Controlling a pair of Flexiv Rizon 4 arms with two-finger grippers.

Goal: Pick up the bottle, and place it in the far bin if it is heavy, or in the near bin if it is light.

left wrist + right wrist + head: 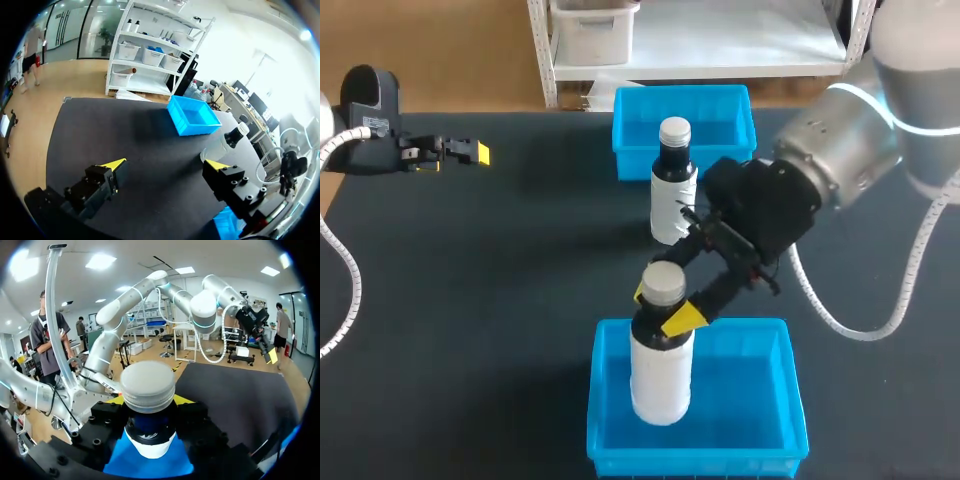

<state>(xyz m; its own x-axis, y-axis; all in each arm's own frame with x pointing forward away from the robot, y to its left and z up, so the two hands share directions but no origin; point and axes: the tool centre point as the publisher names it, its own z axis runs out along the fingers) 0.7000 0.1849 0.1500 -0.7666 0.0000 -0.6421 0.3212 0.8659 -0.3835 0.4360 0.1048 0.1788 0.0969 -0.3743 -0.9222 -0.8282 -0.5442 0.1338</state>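
A bottle [661, 375] with a white label, dark neck and pale cap hangs upright within the outline of the near blue bin [796, 400]. My right gripper [663, 308] is shut on its neck just under the cap. Whether its base touches the bin floor I cannot tell. In the right wrist view the cap [147, 386] fills the space between my right gripper's [149, 405] fingers, with the blue of the bin [150, 462] under it. The far blue bin [732, 112] stands at the table's back. My left gripper [470, 152] sits open at the far left, holding nothing [165, 164].
A second, similar bottle [673, 185] stands upright just in front of the far bin, close behind my right wrist. The left wrist view shows that bottle [231, 140] and the far bin [192, 116] ahead of its fingers. Dark tabletop lies between the two arms.
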